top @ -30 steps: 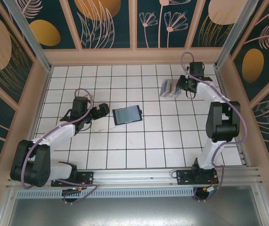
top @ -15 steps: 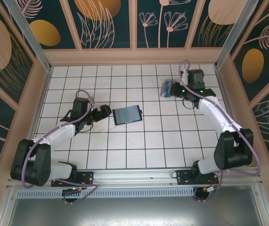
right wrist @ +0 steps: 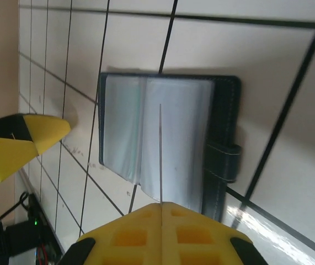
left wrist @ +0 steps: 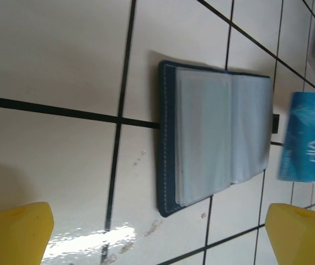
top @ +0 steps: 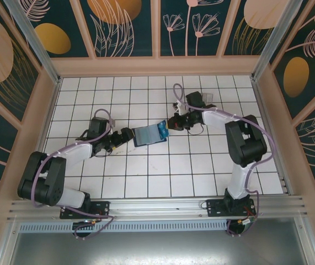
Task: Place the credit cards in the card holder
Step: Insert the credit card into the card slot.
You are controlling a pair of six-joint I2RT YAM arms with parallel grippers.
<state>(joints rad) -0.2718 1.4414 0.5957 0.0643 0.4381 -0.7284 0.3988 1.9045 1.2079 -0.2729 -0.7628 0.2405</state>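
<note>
At the bench (top: 146, 182) centre, my right gripper (top: 172, 122) clenches a blue credit card (top: 161, 130) at the open card holder (top: 148, 135)'s right edge; my left gripper (top: 122, 136), jaws released, sits beside its left.

The card holder (left wrist: 212, 138) has a dark, matt, leather-like cover with stitched edges and a smooth, faintly sheeny grey-blue lining; the blue credit card (left wrist: 306, 144) just beside it is smooth plastic; the white tiled surface (left wrist: 52, 55) under it gleams.
</note>
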